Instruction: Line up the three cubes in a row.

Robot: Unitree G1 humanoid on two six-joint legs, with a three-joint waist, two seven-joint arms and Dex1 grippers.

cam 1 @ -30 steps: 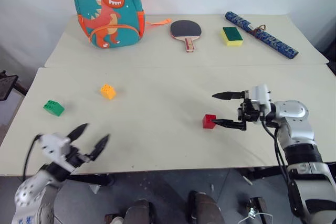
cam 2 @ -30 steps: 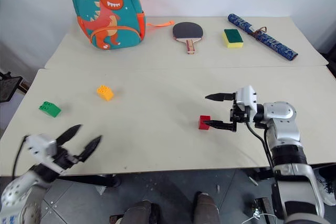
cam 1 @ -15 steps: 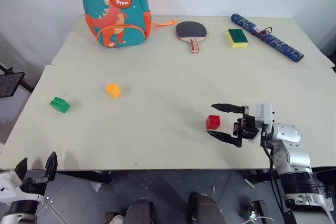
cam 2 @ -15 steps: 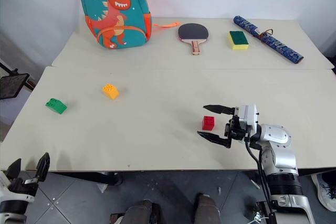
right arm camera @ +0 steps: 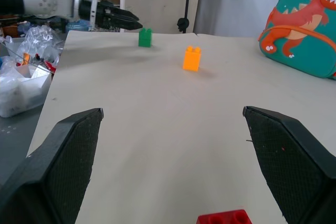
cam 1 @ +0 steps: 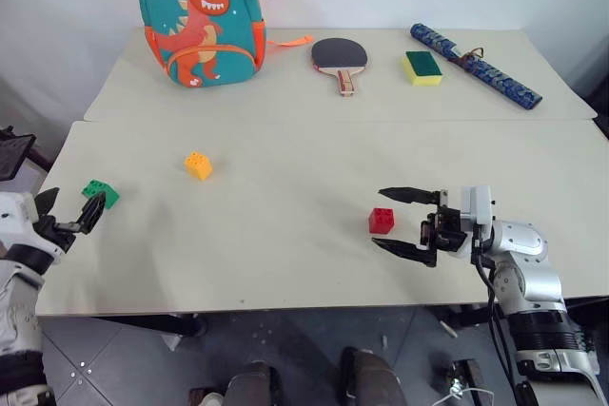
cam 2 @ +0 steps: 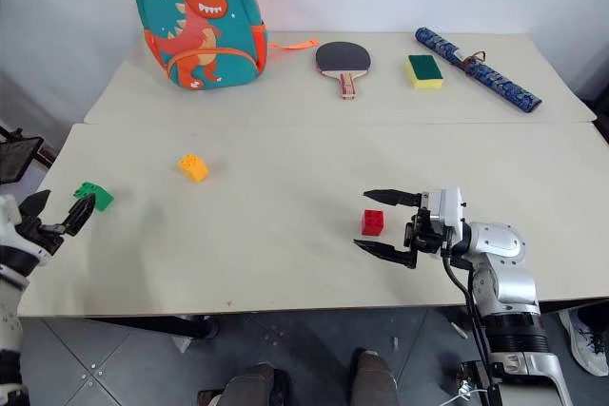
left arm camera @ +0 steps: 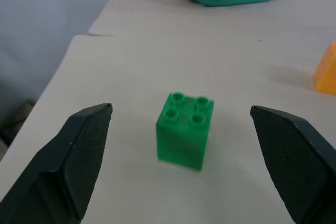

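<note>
The green cube [cam 1: 98, 193] sits near the table's left edge. My left gripper [cam 1: 71, 211] is open just short of it, and in the left wrist view the green cube [left arm camera: 185, 129] is centred ahead between the spread fingers, untouched. The yellow-orange cube [cam 1: 198, 165] lies further in and to the right. The red cube [cam 1: 382, 221] rests on the table below the tips of my open right gripper [cam 1: 378, 217], which points leftward. Neither finger presses on the red cube. The right wrist view shows the red cube [right arm camera: 223, 217] close in, with the other two cubes far across the table.
On the rear table stand a dinosaur backpack [cam 1: 198, 16], a table-tennis paddle [cam 1: 336, 54], a yellow-and-green sponge [cam 1: 421, 66] and a blue patterned roll [cam 1: 474, 64]. A seam [cam 1: 324, 122] divides the two tables. Bags and clutter [right arm camera: 21, 85] sit beyond the table's left side.
My left arm moved forward from the table's front edge and swung out left, bringing its open gripper up to the green cube. The right gripper stays open above the red cube.
</note>
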